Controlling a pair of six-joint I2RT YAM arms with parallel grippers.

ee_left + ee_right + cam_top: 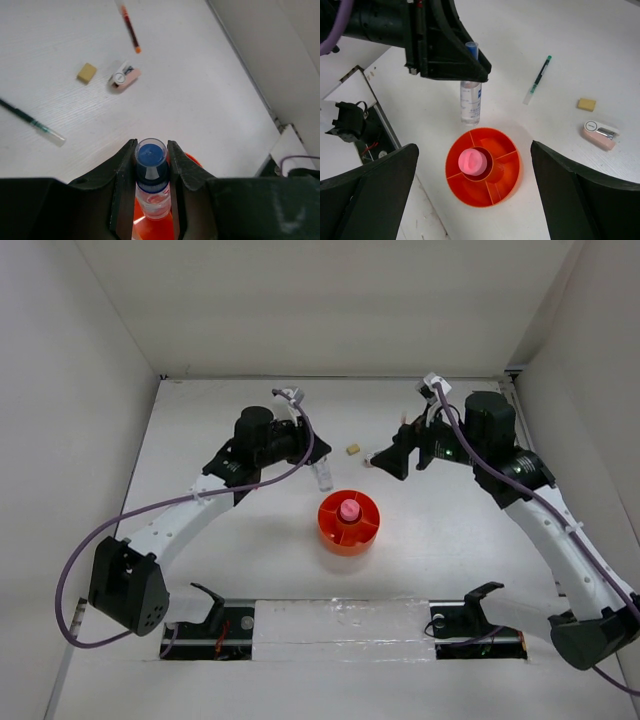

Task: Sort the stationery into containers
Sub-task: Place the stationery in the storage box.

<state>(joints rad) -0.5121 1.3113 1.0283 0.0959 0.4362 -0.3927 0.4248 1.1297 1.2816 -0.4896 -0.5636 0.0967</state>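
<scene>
My left gripper [319, 470] is shut on the clear bottle with a blue cap [151, 156], gripping it just below the cap [470, 102]. The bottle hangs upright just beyond the far rim of the round orange tray [365, 536]. A pink tube [349, 510] stands in the tray's central cup [471, 161]; the outer compartments look empty. My right gripper [475, 200] is open wide and empty, high above the tray [505, 180]; the top view shows it [385, 462] behind the tray, to the right.
On the table beyond the tray lie a dark pen [536, 81], a tan eraser [586, 104], a small pink-and-white stapler and a red pen [131, 30]. White walls enclose the table on three sides.
</scene>
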